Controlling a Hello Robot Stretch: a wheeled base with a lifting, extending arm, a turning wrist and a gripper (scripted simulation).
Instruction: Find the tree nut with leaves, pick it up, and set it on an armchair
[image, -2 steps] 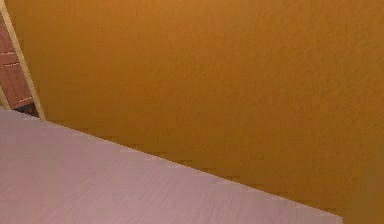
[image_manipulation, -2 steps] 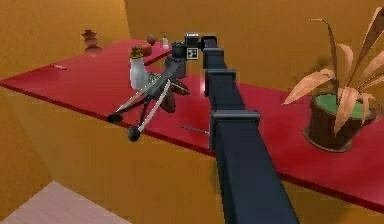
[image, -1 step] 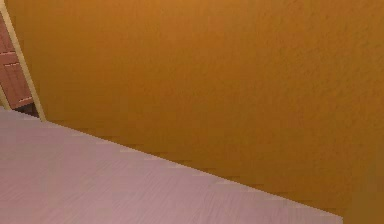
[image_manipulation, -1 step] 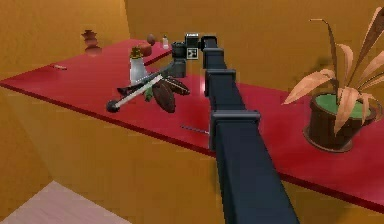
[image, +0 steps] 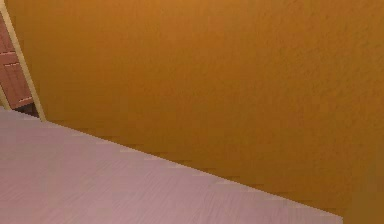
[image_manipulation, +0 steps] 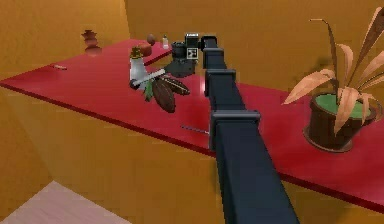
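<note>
Tree nut with leaves, a dark brown oval with green leaf tips (image_manipulation: 166, 92), sits on or just above the long glossy red tabletop (image_manipulation: 80, 88), at about seven o'clock from the dark-bodied end effector (image_manipulation: 149, 76) on the black square-section arm (image_manipulation: 236, 140). Because the red surface lies right behind the nut, I cannot tell whether the end effector is gripping it or holds nothing.

This looks like the pick-up step, at or near the grasp. The next move probably calls for a straight lift, once the nut is gripped, to prove the hold. The arm would then draw back, keeping away from the brown-potted plant with orange-green leaves (image_manipulation: 335, 112) at three o'clock, before the base goes looking for an armchair.
</note>
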